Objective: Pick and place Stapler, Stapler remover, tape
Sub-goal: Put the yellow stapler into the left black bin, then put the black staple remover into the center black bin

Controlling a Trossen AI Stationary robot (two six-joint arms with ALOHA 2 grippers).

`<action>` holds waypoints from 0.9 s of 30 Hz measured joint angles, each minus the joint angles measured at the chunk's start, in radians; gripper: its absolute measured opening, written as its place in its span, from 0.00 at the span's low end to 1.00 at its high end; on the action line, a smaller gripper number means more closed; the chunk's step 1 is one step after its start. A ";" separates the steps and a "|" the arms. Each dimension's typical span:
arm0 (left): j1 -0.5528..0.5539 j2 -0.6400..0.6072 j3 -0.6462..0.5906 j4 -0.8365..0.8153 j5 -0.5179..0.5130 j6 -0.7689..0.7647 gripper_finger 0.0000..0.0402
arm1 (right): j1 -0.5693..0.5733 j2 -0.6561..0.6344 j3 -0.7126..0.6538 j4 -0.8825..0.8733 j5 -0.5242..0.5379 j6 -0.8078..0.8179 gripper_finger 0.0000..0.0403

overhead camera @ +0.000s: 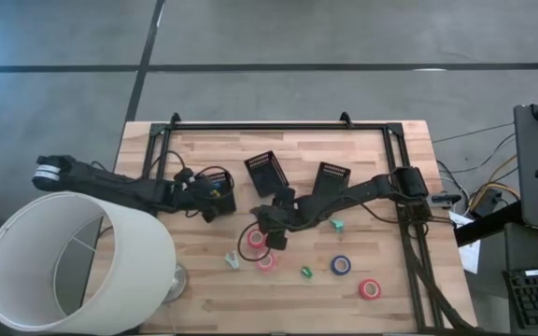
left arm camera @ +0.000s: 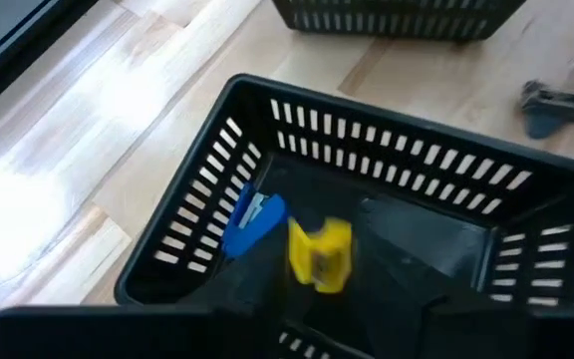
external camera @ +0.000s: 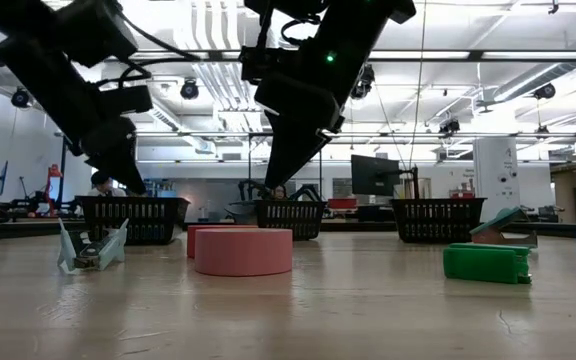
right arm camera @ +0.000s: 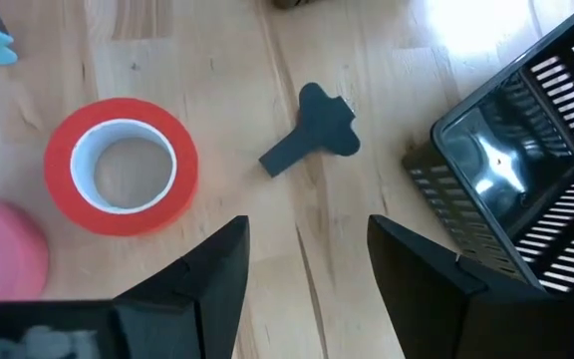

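Observation:
My left gripper [overhead camera: 208, 201] hangs open over the leftmost black mesh bin [left arm camera: 367, 108]. A blue stapler [left arm camera: 255, 221] and a blurred yellow item [left arm camera: 319, 254] show inside that bin. My right gripper [right arm camera: 307, 234] is open above bare table, between a red tape roll [right arm camera: 123, 165] and a second bin [right arm camera: 526, 170]. A dark grey stapler remover [right arm camera: 312, 130] lies flat just beyond its fingers. A pink roll [overhead camera: 266, 262], a blue roll [overhead camera: 341, 265] and a red roll [overhead camera: 370, 289] lie flat nearer the near edge, with a teal-green remover and a small green stapler [overhead camera: 338, 225] [overhead camera: 305, 272].
Three black mesh bins stand in a row mid-table [overhead camera: 266, 173] [overhead camera: 332, 177]. A pale blue remover [overhead camera: 233, 260] lies near the pink rolls. A large white lampshade [overhead camera: 63, 261] covers the table's near-left corner. A black frame [overhead camera: 278, 126] borders the far edge and the sides.

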 joint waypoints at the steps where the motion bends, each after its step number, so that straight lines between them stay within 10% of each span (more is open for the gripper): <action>1: 0.002 0.004 0.000 0.005 0.000 0.003 0.33 | 0.000 0.000 0.000 0.002 0.000 0.000 0.49; 27: 0.006 0.015 0.005 0.119 0.023 0.062 0.42 | 0.000 0.000 0.001 0.022 0.000 0.000 0.48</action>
